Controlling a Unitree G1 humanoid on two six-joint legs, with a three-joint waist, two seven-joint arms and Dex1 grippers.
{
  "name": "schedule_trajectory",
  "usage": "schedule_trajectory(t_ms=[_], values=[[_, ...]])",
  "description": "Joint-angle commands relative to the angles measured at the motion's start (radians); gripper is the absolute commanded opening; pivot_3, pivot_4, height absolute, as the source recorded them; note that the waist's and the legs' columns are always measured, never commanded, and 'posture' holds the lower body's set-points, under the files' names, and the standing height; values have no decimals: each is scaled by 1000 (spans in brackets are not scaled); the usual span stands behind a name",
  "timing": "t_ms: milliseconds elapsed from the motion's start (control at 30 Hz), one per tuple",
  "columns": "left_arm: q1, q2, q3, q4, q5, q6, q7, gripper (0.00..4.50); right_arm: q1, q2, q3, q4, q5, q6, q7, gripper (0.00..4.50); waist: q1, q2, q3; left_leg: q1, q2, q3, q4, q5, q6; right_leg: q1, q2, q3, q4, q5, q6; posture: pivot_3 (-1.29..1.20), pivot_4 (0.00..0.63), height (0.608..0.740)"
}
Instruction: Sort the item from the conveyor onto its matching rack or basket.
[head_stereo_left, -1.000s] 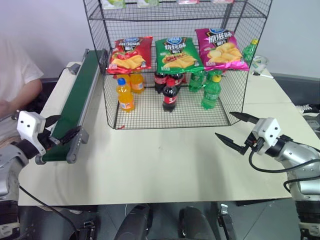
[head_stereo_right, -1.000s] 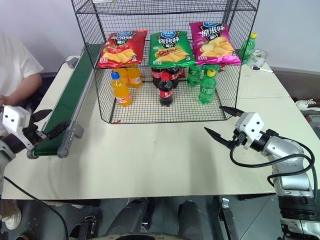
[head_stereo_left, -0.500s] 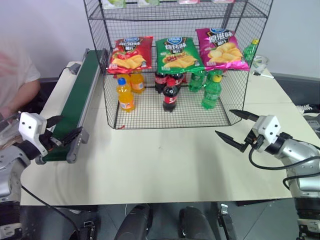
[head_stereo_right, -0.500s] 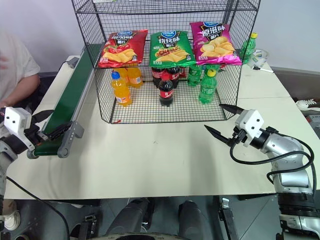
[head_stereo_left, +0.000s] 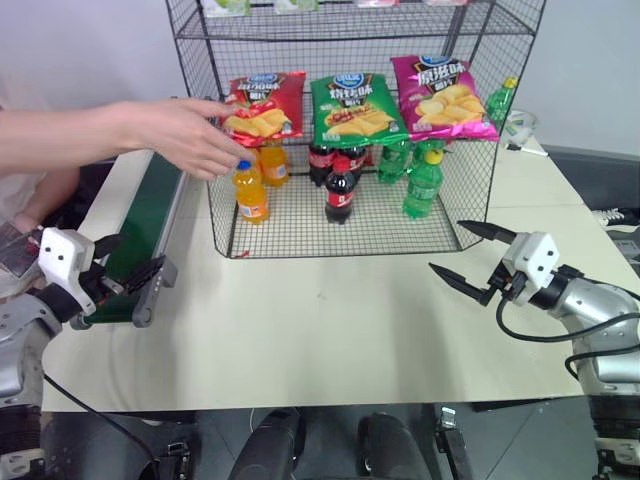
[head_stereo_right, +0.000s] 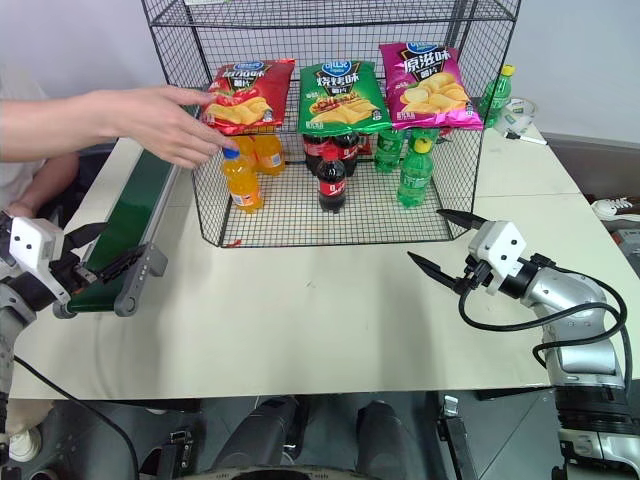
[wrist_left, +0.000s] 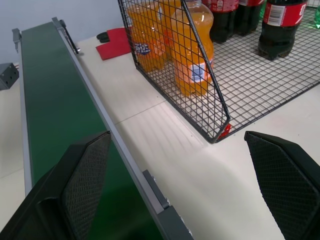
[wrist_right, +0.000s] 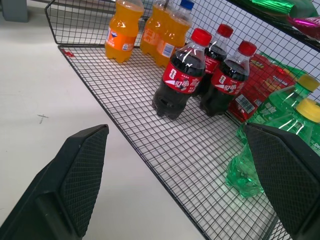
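The red chip bag (head_stereo_left: 262, 105) lies on the middle tier of the black wire rack (head_stereo_left: 340, 254), at its left end. A person's hand (head_stereo_left: 190, 135) reaches across the conveyor (head_stereo_left: 140, 225) to the rack's left front corner, fingertips just below that bag; I cannot tell whether they touch it. The dark-green belt (wrist_left: 55, 100) carries nothing where it shows. My left gripper (head_stereo_left: 135, 255) hangs open over the conveyor's near end. My right gripper (head_stereo_left: 447, 247) is open above the table, off the rack's front right corner, with nothing between its fingers.
Green (head_stereo_left: 355, 108) and magenta (head_stereo_left: 440, 95) chip bags lie beside the red one. Orange (head_stereo_left: 250, 190), cola (head_stereo_left: 339, 190) and green (head_stereo_left: 422, 185) bottles stand on the bottom tier. A small red object (wrist_left: 115, 42) lies between conveyor and rack. Bare tabletop (head_stereo_left: 320, 320) spreads before the rack.
A person's arm has come in from the left, over the conveyor, up to the rack by the red bag. Both grippers have stayed where they were, still open.
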Motion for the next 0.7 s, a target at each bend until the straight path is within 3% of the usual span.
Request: schedule_trajectory(t_ms=[33,700], values=[[-9,8,19,-16,-12,-13,0,4462,-18,-7,-9,1,-2,-20,-2,4500,0,0,0,0,0,0,0,0,0,0,0,0,0,0,0,0,150,740],[-21,3,30,8,-6,-50,12,4462,-30,-9,-3,11,-2,-19,-1,4500,0,0,0,0,0,0,-2,1,0,-1,0,0,0,0,1,0,150,740]])
